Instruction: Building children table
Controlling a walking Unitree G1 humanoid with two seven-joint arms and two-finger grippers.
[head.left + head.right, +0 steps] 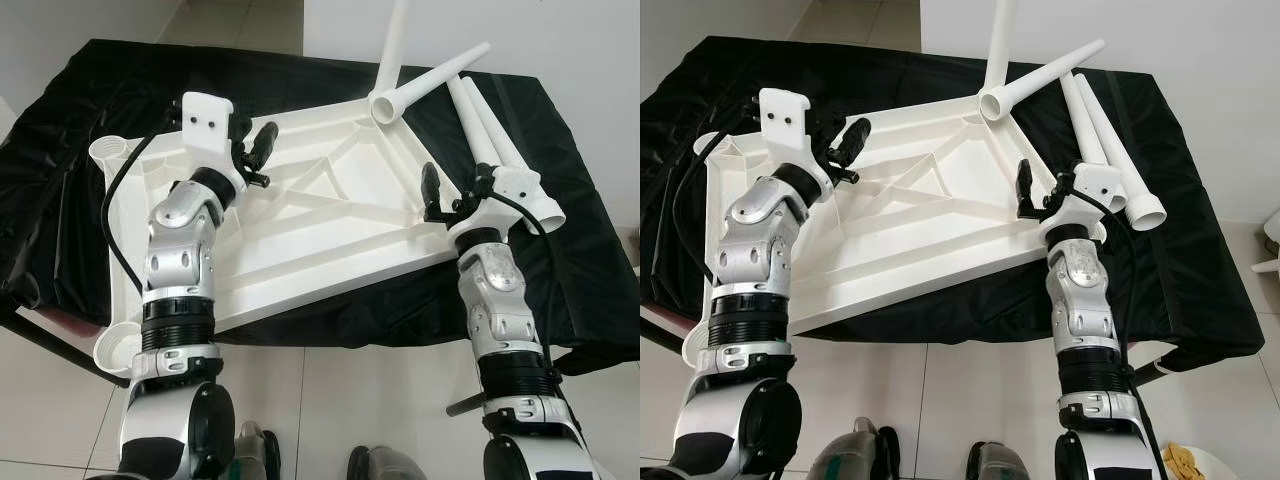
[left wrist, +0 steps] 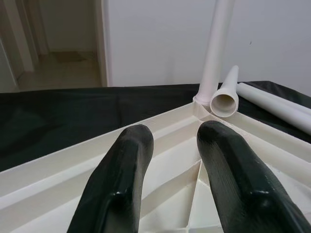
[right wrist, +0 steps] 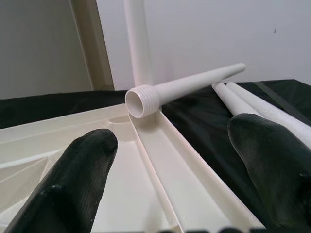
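A white plastic tabletop lies upside down on a black cloth, ribs facing up, both robot arms reaching over it.

One leg stands upright in the far corner socket; a second leg lies tipped against that same corner, its threaded open end toward the robot, and two more loose legs rest side by side on the cloth just beyond the tabletop's right edge. The left gripper hovers over the ribbed underside near the far left edge, elbow bent and wrist raised, fingers narrowly parted and holding nothing. The right gripper — forearm upright, wrist angled inward — sits at the tabletop's right rim with its fingers spread wide, straddling the rim, one over the tabletop and one over the cloth — nothing between them.
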